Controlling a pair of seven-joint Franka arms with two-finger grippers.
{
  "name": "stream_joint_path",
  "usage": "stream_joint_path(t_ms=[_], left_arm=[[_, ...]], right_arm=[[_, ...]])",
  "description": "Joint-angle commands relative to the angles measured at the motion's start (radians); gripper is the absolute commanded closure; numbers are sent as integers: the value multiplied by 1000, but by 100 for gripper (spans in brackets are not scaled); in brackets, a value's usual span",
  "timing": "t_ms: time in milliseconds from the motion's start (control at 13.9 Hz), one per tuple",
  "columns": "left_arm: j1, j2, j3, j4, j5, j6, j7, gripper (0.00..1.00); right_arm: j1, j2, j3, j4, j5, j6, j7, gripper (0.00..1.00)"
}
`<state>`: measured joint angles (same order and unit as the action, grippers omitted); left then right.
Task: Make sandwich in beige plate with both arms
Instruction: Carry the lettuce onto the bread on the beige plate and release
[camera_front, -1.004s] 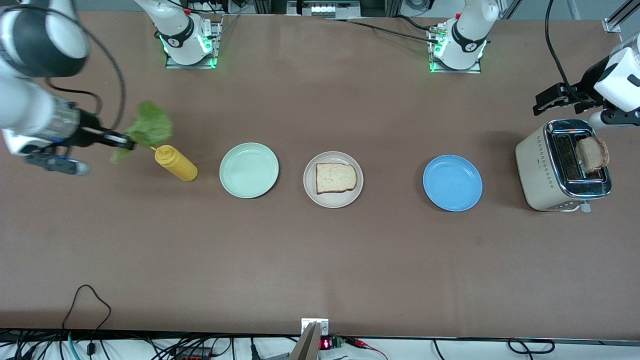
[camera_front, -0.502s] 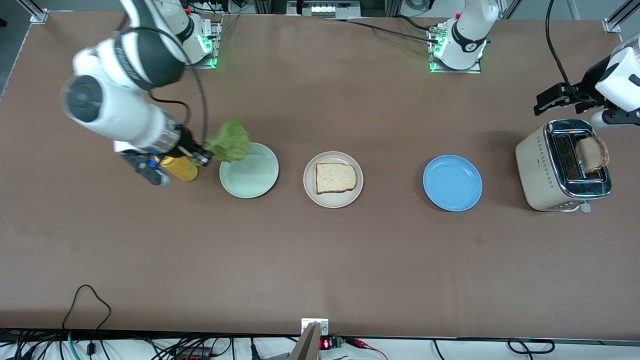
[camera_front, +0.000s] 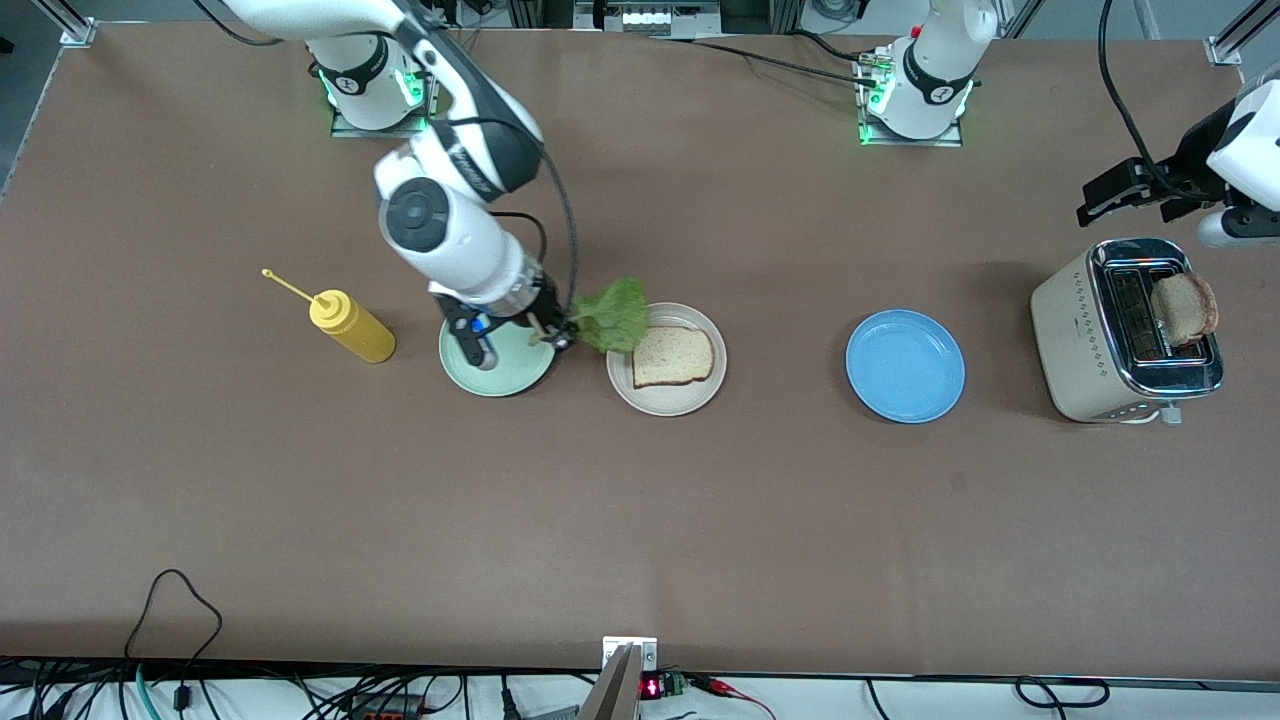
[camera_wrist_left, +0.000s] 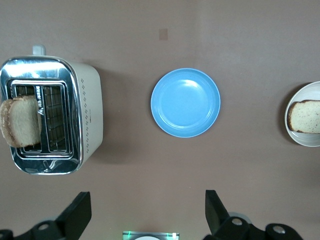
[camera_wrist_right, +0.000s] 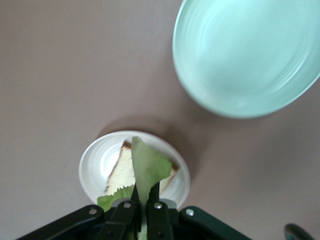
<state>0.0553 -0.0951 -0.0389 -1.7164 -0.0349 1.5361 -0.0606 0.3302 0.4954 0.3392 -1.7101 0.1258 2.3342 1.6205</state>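
a: carrying the lettuce leaf (camera_front: 616, 314), the right gripper (camera_front: 558, 336) is pinched on its stem over the rim of the beige plate (camera_front: 665, 398), where one toast slice (camera_front: 672, 355) lies.

b: risk?

a: dropped here, the limp leaf could drape off the plate's edge toward the mint plate (camera_front: 497, 379).

b: and the left gripper (camera_front: 1133, 189)?

a: jaws wide, empty, waiting above the toaster (camera_front: 1085, 330), well away from the plate, with the second slice (camera_front: 1184, 307) in its slot.
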Motion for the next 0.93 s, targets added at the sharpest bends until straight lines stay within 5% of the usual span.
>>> stream_joint_path(t_ms=[0,574,645,789,861], left_arm=[[5,-11,-12,4,15,15,-8,0],[-2,-2,-15,8,24,44,8,0],[-2,-5,-13,8,23,62,8,0],[-5,3,-12,9,23,88,8,0],[-5,3,-12,9,21,94,7,0]], right_arm=[[53,118,-5,110,-57,42,151,100],[127,245,-5,133,-83,206,285,100],[130,247,-5,133,-83,209,286,94],[130,249,-5,132,-80,209,288,48],[130,247,-5,132,-80,208,291,0]])
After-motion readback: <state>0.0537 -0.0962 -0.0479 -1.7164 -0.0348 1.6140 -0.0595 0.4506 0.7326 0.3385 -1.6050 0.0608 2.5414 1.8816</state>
